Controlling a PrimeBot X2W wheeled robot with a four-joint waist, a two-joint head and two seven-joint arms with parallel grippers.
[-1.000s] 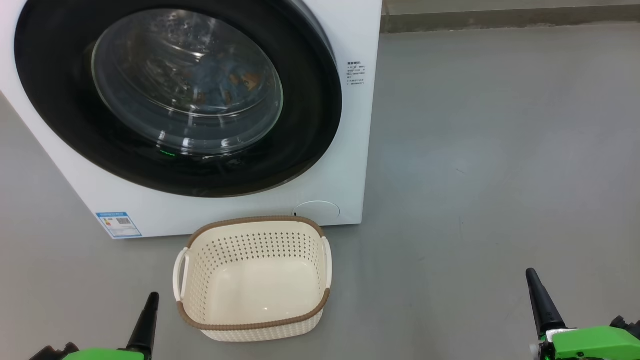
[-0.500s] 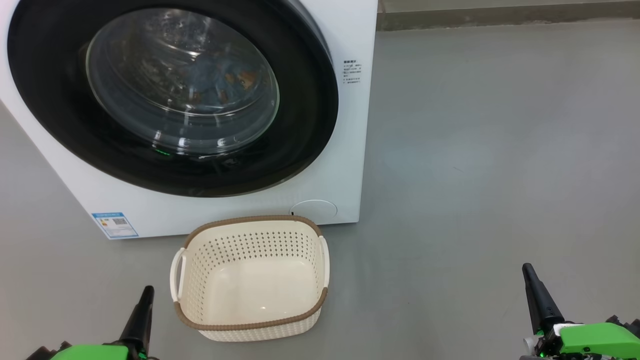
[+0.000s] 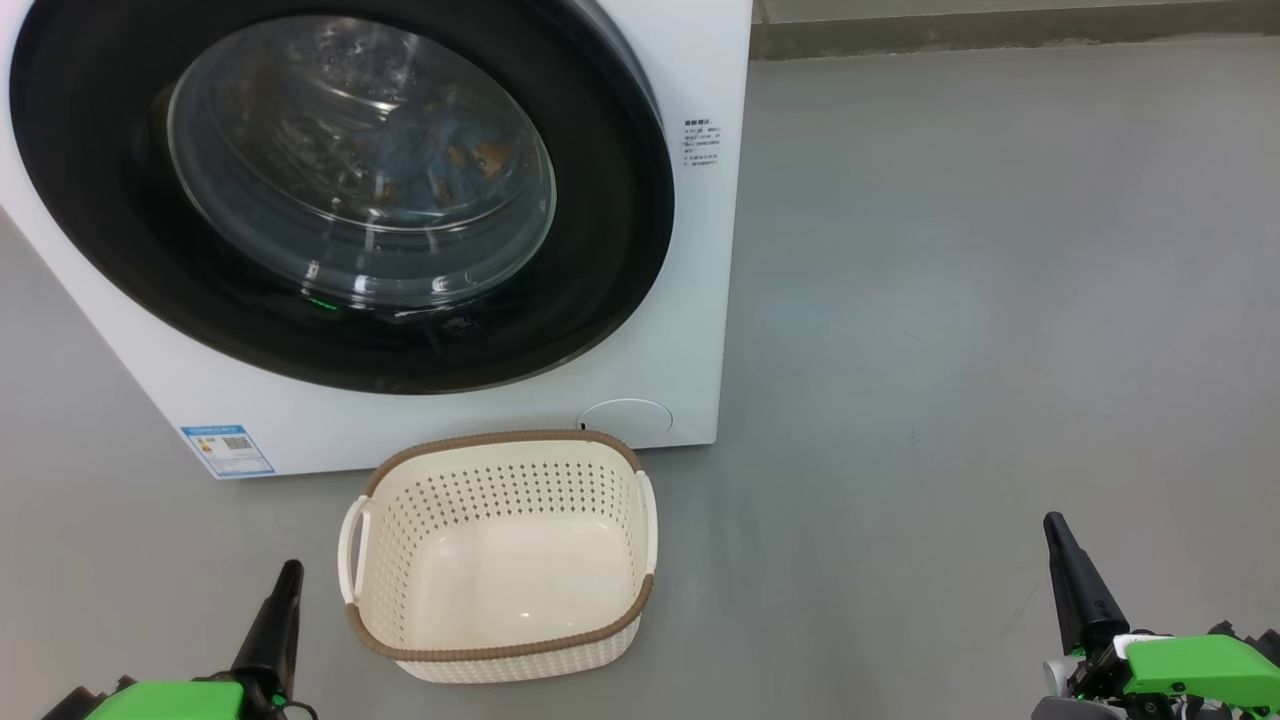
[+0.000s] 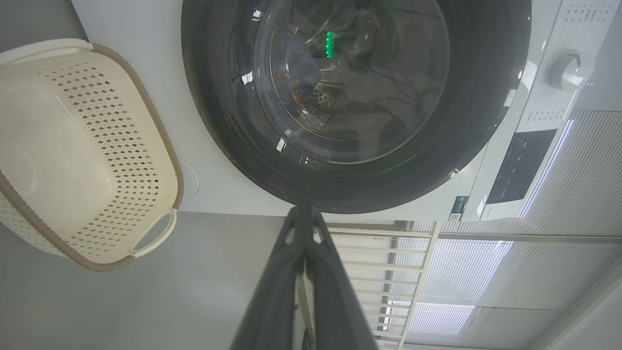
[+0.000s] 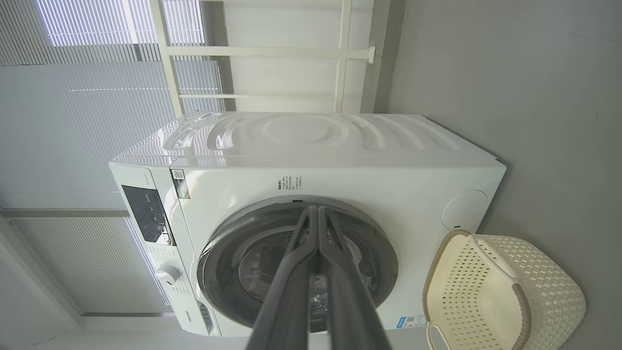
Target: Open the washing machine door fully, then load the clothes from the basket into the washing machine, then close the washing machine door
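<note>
Showing door (image 3: 610, 250) closed flush on washer (image 3: 700, 320), upper left, clothes (image 3: 440, 150) behind its glass. Bottom centre, basket (image 3: 500, 440) on floor (image 3: 950, 300), just below washer. Lower left, left hand (image 3: 290, 572); lower right, right hand (image 3: 1053, 525); both pinched shut, gripping nothing.

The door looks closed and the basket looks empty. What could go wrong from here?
1. The washing machine door looks shut, but its latch is hidden; it may not be locked.
2. The clothes show behind the glass; cloth could be caught at the rim, unseen.
3. The basket stands near the left gripper, which could knock it if the arm moves.
</note>
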